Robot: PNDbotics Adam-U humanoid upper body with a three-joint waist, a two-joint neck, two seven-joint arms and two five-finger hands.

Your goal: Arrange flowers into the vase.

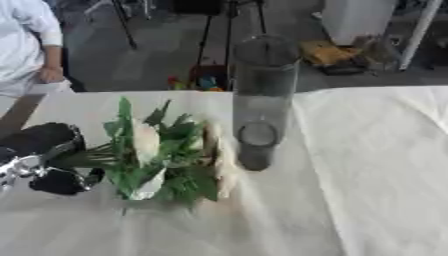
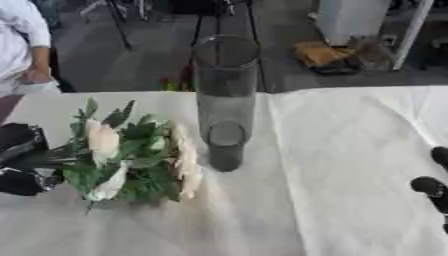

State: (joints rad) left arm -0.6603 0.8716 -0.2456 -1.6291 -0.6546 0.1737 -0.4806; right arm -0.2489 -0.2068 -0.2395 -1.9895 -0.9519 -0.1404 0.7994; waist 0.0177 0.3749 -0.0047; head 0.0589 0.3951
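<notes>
Left hand [image 1: 48, 160] around stems of white flowers [image 1: 157, 150], just left of tall glass vase [image 1: 261, 100].

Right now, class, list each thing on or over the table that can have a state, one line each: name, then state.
Vase: upright on the table, clear glass, no flowers in it.
Flowers: bunched, beside the vase, not yet in it.
Left hand: at the flower stems, fingers curled round them.
Right hand: at the right edge, holding nothing; fingers unclear.
Tablecloth: spread, creased.
</notes>
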